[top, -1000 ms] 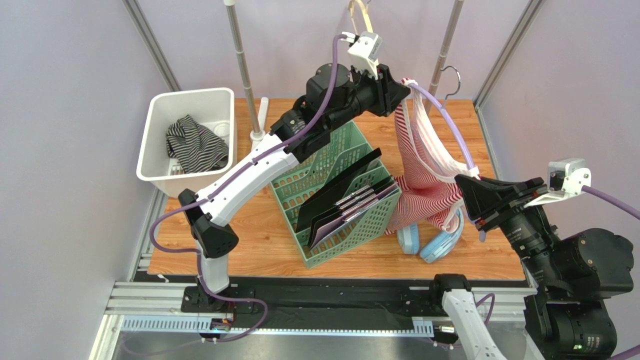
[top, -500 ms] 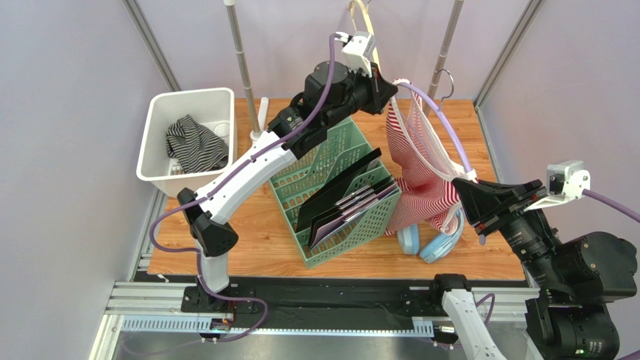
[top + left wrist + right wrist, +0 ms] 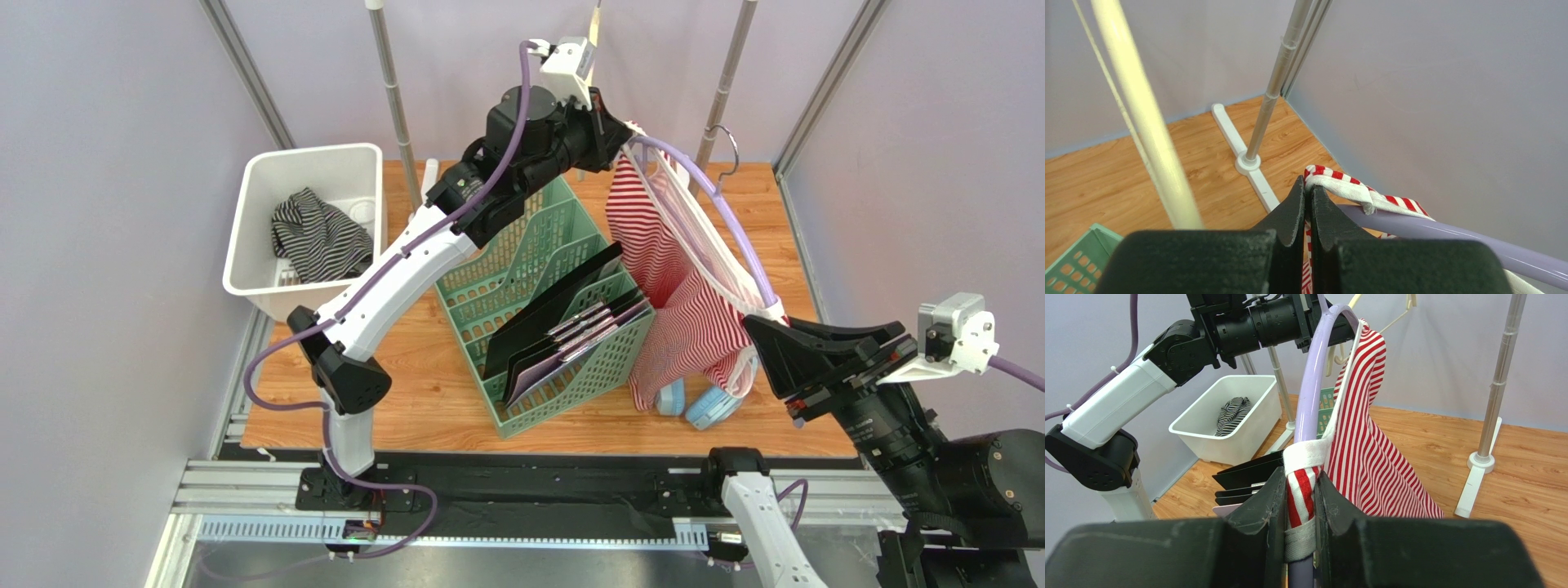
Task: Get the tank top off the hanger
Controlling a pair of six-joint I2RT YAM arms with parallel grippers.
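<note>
Wooden tabletop (image 3: 429, 404) w/ grey walls behind. Left gripper (image 3: 1307, 184) is up high at the back, jaws clenched on the white-trimmed strap of a red-and-white striped tank top (image 3: 687, 331). Top is draped on a lavender plastic hanger (image 3: 1313, 380), hem down by the green plastic file rack (image 3: 540, 245). Right gripper (image 3: 1300, 474) is high at R, clamped on the hanger's other end w/ strap fabric caught in the grip too. Hanger slants betw. both grippers. Blue headphones (image 3: 711, 407) lie partly under the cloth. White plastic bin (image 3: 307, 152) at far L holds a dark striped cloth.
</note>
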